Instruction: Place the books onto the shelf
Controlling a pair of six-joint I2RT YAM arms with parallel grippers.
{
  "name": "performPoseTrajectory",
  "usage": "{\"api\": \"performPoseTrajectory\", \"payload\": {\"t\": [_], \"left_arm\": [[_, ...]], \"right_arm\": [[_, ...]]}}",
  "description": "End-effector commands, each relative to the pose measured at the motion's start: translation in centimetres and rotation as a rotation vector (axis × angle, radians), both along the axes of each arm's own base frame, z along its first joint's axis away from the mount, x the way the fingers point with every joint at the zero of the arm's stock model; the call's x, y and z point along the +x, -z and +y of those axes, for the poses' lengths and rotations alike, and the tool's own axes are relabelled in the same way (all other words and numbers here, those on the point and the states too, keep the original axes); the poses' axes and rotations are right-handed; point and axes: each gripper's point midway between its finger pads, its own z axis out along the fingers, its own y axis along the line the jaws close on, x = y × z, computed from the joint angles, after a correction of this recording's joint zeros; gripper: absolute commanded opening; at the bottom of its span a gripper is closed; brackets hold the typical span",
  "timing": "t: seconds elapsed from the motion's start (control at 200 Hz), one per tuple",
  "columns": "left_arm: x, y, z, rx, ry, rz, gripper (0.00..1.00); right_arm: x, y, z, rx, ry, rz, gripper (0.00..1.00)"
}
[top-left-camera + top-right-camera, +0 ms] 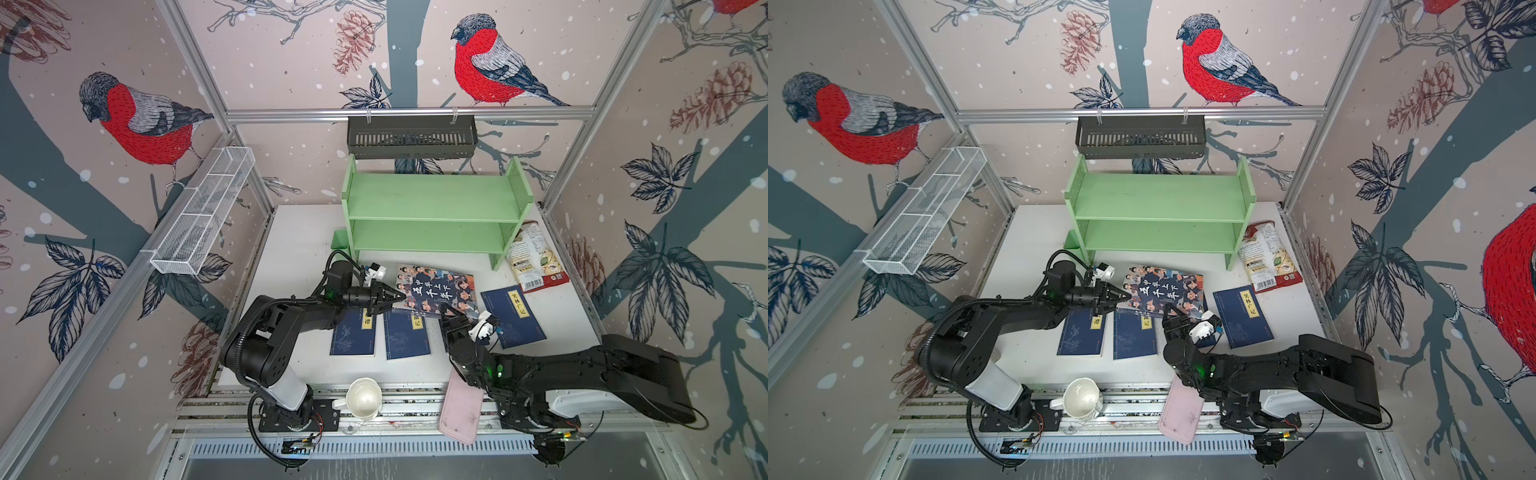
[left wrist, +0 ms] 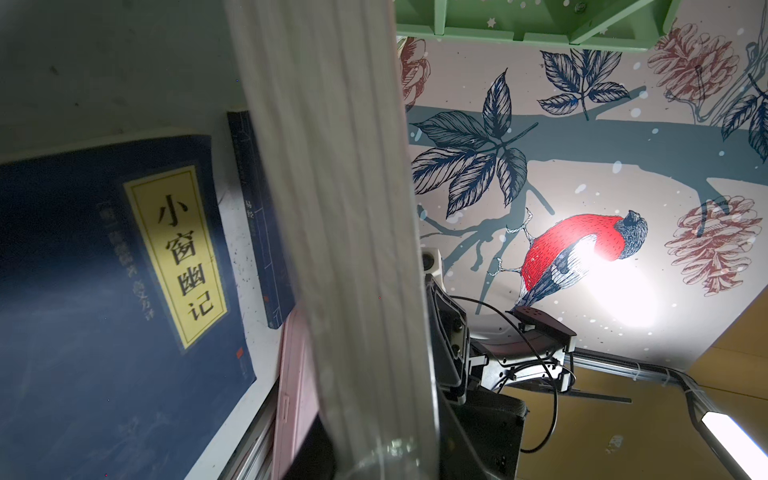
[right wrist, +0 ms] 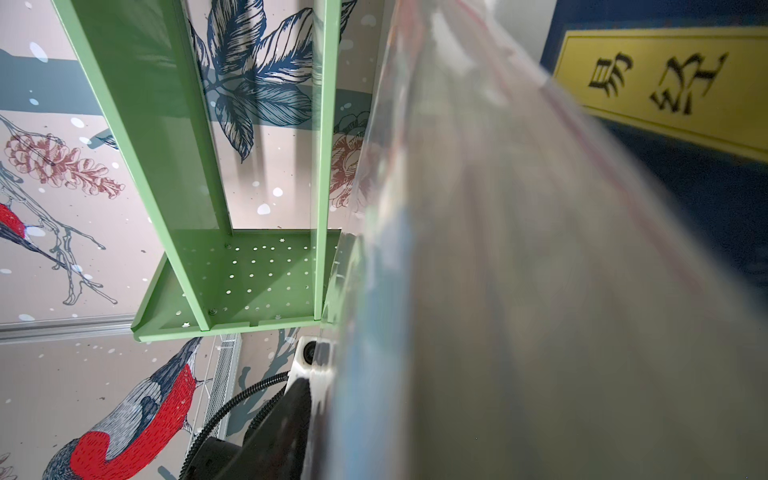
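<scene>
Since the large book [image 1: 436,289], the one with cartoon figures on its cover, is too broad and flat to be lifted squarely off the counter [image 1: 299,257], it is taken by one edge: the left pincer [image 1: 397,298] is clamped narrow on the side nearest it, and the left wrist view shows the pale page block [image 2: 332,208] running straight out from between the jaws. The book seems raised a little, since its near edge overlaps the second navy paperback [image 1: 405,340], though not the first; both lie flat just below and behind that pincer. The right pincer [image 1: 455,313] sits at the book's opposite corner, probably to steady or share the load; its wrist view is filled by blurred glossy cover, and its jaws are still apart. A third navy paperback [image 1: 513,328] lies flat just outside the right pincer, and a fourth navy paperback [image 3: 665,83] shows just under it in the right wrist view. The shelf [image 1: 432,199] stands ahead of both pincers' tips with its open front toward them, no book on either tier, so the whole task looks undone. A snack bag [image 1: 532,257] lies ahead of the right pincer by the shelf's foot; the pink tray [image 1: 461,411] and white mug [image 1: 363,399] rest behind both pincers, out of the path.
</scene>
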Motion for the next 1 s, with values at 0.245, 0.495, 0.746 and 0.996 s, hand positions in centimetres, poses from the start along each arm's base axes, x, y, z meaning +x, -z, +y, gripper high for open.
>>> {"api": "performPoseTrajectory", "payload": {"t": [0.245,0.495,0.746,0.996], "left_arm": [[-2.2,-2.6,0.0,-0.064,0.14,-0.207,0.0],[-2.3,-3.0,0.1,-0.065,0.136,-0.225,0.0],[-2.1,-1.9,0.4,0.021,0.135,-0.268,0.14],[-0.1,-0.5,2.9,0.174,0.066,-0.312,0.52]], "right_arm": [[1.3,-2.4,0.1,0.034,0.013,-0.077,0.54],[1.6,-2.7,1.2,0.069,-0.012,-0.098,0.4],[1.6,-3.2,1.4,0.107,-0.019,-0.128,0.16],[1.4,-4.0,2.1,0.111,-0.05,-0.145,0.08]]}}
